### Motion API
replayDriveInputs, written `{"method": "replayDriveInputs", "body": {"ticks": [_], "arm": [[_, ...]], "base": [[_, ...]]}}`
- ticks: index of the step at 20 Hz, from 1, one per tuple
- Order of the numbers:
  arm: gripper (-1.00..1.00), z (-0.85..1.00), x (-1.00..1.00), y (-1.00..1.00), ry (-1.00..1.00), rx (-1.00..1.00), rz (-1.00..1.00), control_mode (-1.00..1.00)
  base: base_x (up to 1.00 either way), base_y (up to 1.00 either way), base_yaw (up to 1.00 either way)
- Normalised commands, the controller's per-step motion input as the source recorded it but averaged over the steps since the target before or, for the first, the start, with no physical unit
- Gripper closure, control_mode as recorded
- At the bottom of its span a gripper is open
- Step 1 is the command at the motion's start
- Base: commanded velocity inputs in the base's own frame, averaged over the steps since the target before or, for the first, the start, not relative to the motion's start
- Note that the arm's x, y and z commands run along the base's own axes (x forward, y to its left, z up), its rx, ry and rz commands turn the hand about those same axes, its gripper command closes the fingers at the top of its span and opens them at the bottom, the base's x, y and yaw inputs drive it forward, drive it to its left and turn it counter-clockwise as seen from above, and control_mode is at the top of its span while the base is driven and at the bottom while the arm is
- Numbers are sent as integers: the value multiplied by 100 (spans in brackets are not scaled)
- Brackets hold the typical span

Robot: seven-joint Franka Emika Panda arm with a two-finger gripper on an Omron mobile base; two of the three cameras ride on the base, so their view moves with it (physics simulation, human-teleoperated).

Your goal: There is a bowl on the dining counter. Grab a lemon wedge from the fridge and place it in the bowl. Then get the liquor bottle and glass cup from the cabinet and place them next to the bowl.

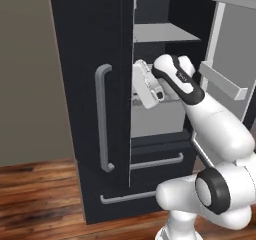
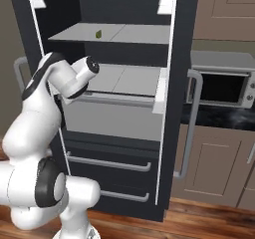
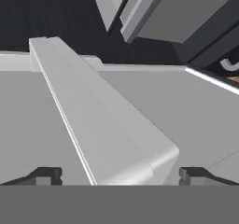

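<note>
The fridge (image 2: 119, 148) stands open with pale grey shelves inside. A small yellow-green lemon wedge (image 2: 98, 34) lies on the upper shelf (image 2: 134, 34), towards its left. My gripper (image 3: 120, 175) is open and holds nothing. It sits at the height of the middle shelf (image 2: 129, 78), below the lemon wedge. A pale door bin (image 3: 107, 125) runs diagonally between the fingertips (image 3: 44, 176). My white hand (image 1: 146, 84) reaches in just past the edge of the left door (image 1: 95, 99). The bowl, liquor bottle and glass cup are out of view.
The right fridge door (image 1: 227, 79) hangs open with a bin on its inner side. A drawer front with a bar handle (image 2: 107, 163) lies below the shelves. To the right stand a microwave (image 2: 224, 88) on a dark counter (image 2: 214, 117) and tan cabinet doors (image 2: 224, 9).
</note>
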Motion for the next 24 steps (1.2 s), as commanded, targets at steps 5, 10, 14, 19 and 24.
{"method": "replayDriveInputs", "body": {"ticks": [5,10,14,19,24], "arm": [[-100,-6,-38,84,-2,0,6,-100],[-100,0,-13,91,0,0,2,-100],[-100,0,0,87,0,0,1,-100],[-100,-2,0,84,4,0,2,-100],[-100,-13,0,72,12,-1,3,-100]], "base": [[0,0,0],[0,0,0],[0,0,0],[0,0,0],[0,0,0]]}}
